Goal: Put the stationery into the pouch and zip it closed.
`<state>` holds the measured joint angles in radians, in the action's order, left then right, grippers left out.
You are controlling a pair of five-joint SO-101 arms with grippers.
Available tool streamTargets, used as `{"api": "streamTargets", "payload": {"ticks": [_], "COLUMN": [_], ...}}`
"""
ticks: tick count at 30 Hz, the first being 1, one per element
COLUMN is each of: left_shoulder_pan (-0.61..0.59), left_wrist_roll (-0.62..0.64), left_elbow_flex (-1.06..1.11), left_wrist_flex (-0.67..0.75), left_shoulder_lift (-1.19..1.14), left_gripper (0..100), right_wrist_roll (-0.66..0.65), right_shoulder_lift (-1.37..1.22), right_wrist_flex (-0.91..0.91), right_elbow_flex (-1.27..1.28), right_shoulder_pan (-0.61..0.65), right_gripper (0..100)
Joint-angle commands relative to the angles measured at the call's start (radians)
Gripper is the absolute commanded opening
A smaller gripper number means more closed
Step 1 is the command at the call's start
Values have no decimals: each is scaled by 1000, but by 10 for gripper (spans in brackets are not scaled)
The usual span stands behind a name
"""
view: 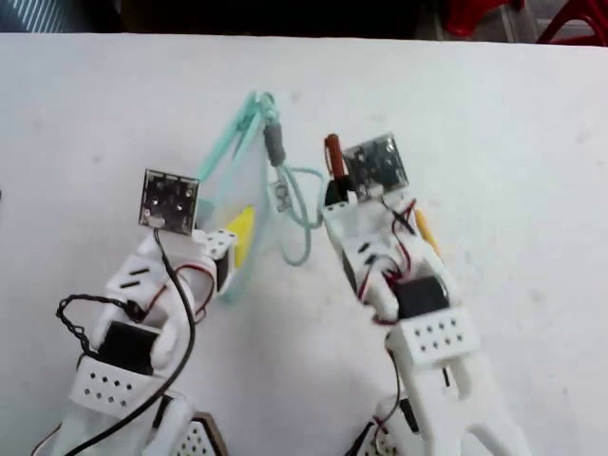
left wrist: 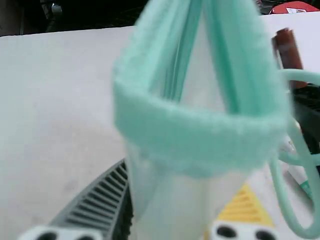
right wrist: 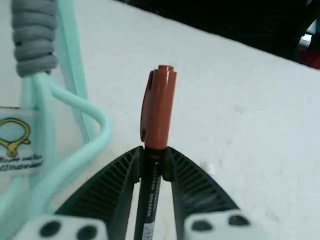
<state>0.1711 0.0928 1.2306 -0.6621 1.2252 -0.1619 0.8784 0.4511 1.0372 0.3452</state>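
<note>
The pouch [view: 228, 142] is clear with mint green edging and lies in the middle of the table. My left gripper [view: 233, 252] is shut on its near end. In the left wrist view the green edge band of the pouch [left wrist: 200, 145] stands pinched in the left gripper [left wrist: 185, 187], with its mouth gaping. My right gripper [view: 334, 195] sits just right of the pouch, shut on a pen with a brown cap [view: 332, 154]. In the right wrist view the pen [right wrist: 159, 107] sticks out past the right gripper [right wrist: 152, 152], cap pointing away.
A mint cord loop [view: 299, 228] with a grey wrap [view: 275, 142] and a small tag [view: 282, 195] trails from the pouch between the two grippers. The white table [view: 494, 133] is open to the right and far side.
</note>
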Motion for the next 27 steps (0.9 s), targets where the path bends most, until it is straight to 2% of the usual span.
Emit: {"api": "streamTargets", "payload": {"ticks": [1,10,21,27], "left_shoulder_pan": [4,4,4,4], "left_wrist_roll": [-11,-11,-11,-11], "left_elbow_flex": [-3,-3,-3,-3], "left_wrist_flex": [32,32,32,32], "left_shoulder_lift": [-2,-2,-2,-2], "left_gripper": [195,195,195,195], "right_wrist_roll": [0,3,-8,-203], "right_shoulder_lift": [165,351,771,931], "right_wrist_flex": [-84,-151,2,4], "right_elbow_flex": [80,212,247,150], "right_shoulder_pan": [-5,21,36,38], "right_gripper": [16,16,16,16]}}
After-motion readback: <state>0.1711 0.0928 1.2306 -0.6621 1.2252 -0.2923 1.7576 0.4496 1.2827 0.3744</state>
